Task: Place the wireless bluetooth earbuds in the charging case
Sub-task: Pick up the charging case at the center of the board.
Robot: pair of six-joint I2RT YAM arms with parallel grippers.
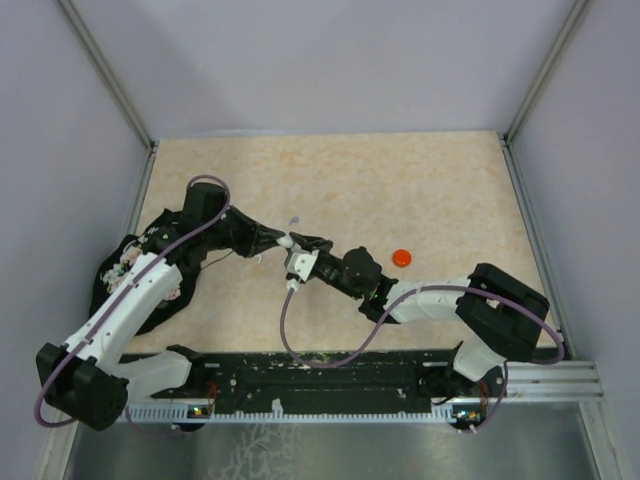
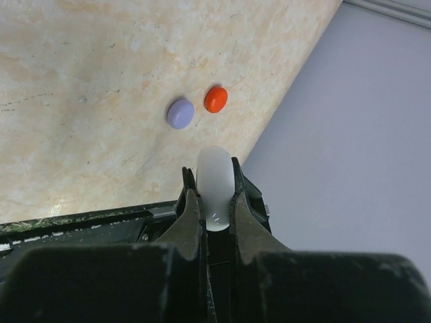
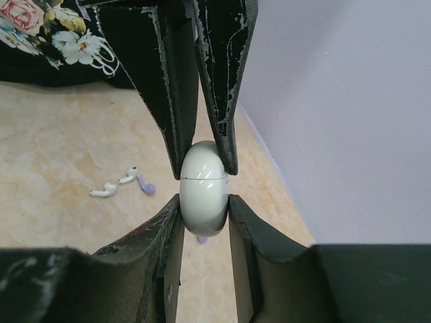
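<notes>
Right end effector fills the near foreground, its two fingers pressed against either side of the white charging case. From above, the left end effector is clamped tight on that same case, so both have hold of it, up off the surface at mid-table. Cases, count three: the white one, plus a lilac case and a red case lying side by side, close but apart. Earbuds, three in plain sight: two white earbuds and one lilac earbud, loose in a cluster. A lilac sliver peeks from under the held case, too hidden to name. Black floral cloth lies beyond, a grey wall alongside.
</notes>
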